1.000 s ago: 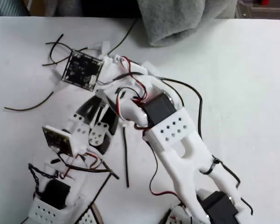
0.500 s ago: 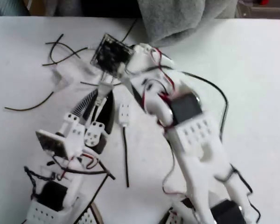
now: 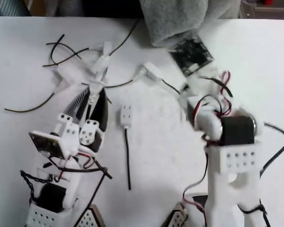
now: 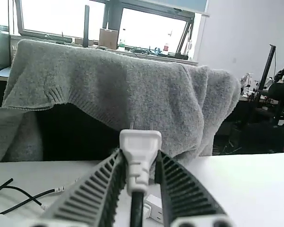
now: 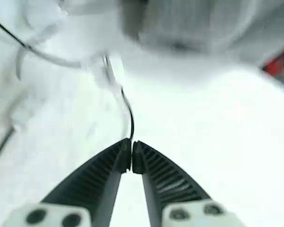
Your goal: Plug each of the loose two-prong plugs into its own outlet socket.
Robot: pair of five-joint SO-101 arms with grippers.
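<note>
Within left tool (image 4: 138,158), white plug (image 4: 140,142)

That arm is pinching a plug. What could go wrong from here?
The plug is held near the left gripper's tips, so pushing could tilt or slip it. The outlet socket lies loose on the table and may slide away. Black cords nearby could snag.

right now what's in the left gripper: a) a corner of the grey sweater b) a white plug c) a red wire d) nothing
B: in the left wrist view the left gripper is closed on the white plug, whose black cord runs down between the fingers.
</note>
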